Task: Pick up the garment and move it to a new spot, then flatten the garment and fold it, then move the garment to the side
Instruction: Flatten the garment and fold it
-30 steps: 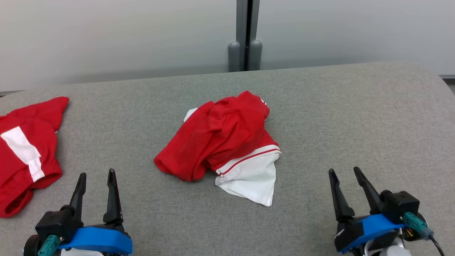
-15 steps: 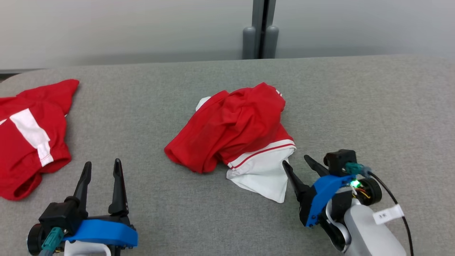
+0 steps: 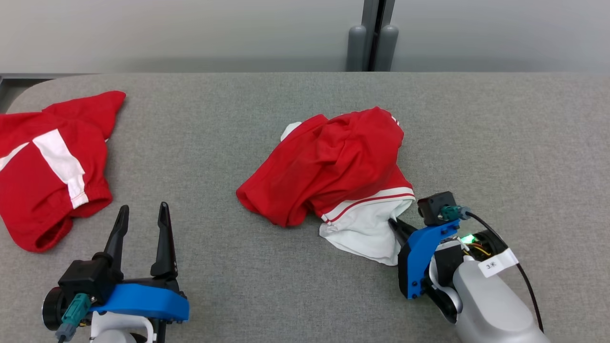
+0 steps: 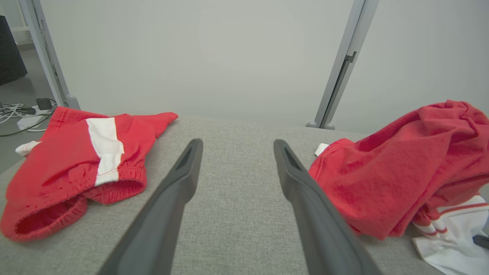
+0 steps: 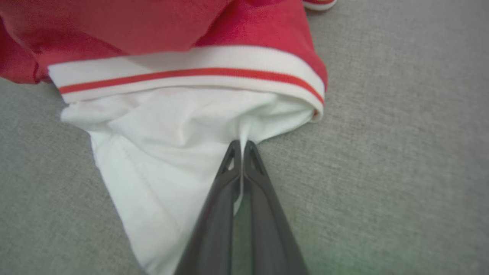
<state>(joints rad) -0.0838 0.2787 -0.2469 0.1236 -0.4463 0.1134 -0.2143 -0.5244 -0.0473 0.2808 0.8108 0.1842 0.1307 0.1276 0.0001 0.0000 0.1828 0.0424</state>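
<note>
Entry: garment (image 3: 333, 166), crumpled at the middle of the table (image 3: 500, 133); we are pinching its white edge in our clamped right gripper (image 5: 241, 143), our left gripper (image 3: 144, 206) is waiting with jaws apart, and by our judging the lifting, moving, flattening and folding are all yet to do.

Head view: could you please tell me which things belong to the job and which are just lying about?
Job: middle garment; right gripper, jaws shut on its white flap; table.
Lying about: left garment; post behind the table.

Left hand (image 3: 144, 206) spread wide (pointing upward), right hand (image 5: 242, 143) angled inward, pinching garment (image 5: 164, 126)
</note>
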